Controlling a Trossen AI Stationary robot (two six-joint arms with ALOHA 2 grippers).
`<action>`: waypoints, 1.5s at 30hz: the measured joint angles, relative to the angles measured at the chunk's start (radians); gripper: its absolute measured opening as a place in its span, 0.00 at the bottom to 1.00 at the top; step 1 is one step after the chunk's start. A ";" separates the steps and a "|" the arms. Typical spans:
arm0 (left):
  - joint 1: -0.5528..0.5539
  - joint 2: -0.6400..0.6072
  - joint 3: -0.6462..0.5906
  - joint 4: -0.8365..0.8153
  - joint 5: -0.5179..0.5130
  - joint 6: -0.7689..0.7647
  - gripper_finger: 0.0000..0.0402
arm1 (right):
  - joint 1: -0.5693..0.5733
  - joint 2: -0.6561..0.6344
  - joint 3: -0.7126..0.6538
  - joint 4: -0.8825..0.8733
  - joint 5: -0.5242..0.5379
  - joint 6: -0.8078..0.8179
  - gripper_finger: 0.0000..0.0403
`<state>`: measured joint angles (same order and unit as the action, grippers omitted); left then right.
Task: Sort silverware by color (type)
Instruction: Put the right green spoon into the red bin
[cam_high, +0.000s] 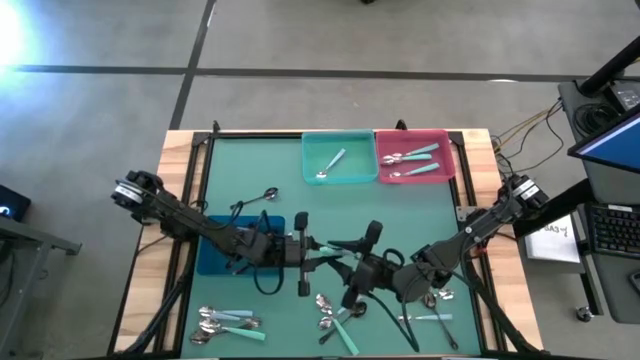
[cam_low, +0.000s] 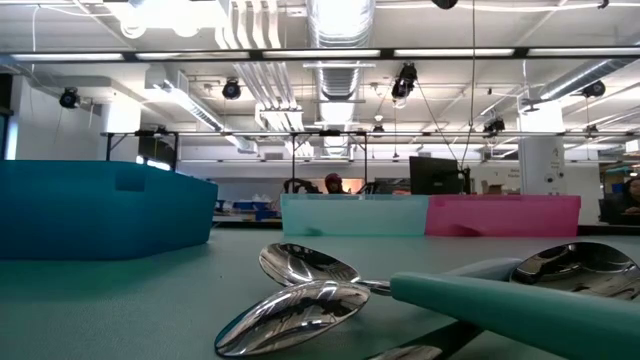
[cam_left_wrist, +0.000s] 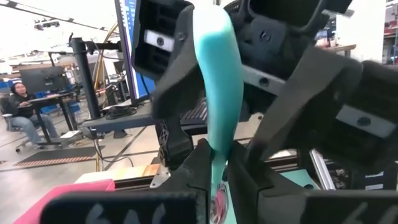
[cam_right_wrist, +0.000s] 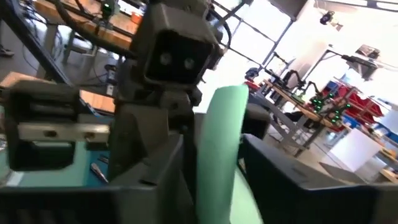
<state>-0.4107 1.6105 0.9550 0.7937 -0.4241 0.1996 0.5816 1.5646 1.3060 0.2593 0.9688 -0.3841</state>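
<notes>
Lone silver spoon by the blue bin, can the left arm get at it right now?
Probably not yet. The left pincer is shut on a teal-handled spoon at mid-table. The silver spoon itself lies uncovered on the mat beside that arm, so it looks reachable once freed.

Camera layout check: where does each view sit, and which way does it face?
High: above the table, straight down; both arms, left gripper facing right gripper.
Low: tabletop height, level across loose spoons toward the bins; no arm.
Left wrist: faces right gripper; own fingers pinch a teal spoon.
Right wrist: faces left gripper; own fingers flank that spoon.
Shared: both wrist views show that spoon.
</notes>
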 joint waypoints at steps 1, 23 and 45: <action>0.000 -0.001 0.000 0.000 0.000 -0.001 0.03 | 0.001 -0.001 0.000 0.001 0.011 0.000 0.47; 0.183 -0.009 0.000 -0.099 0.178 -0.077 0.02 | 0.034 -0.295 -0.002 -0.433 0.240 0.206 0.58; 0.465 0.024 0.230 -0.425 0.288 0.050 0.02 | 0.038 -0.522 -0.001 -1.065 0.130 0.738 0.58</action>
<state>0.0543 1.6343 1.1849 0.3687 -0.1361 0.2497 0.6193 1.0427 1.3048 -0.8056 1.0984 0.3542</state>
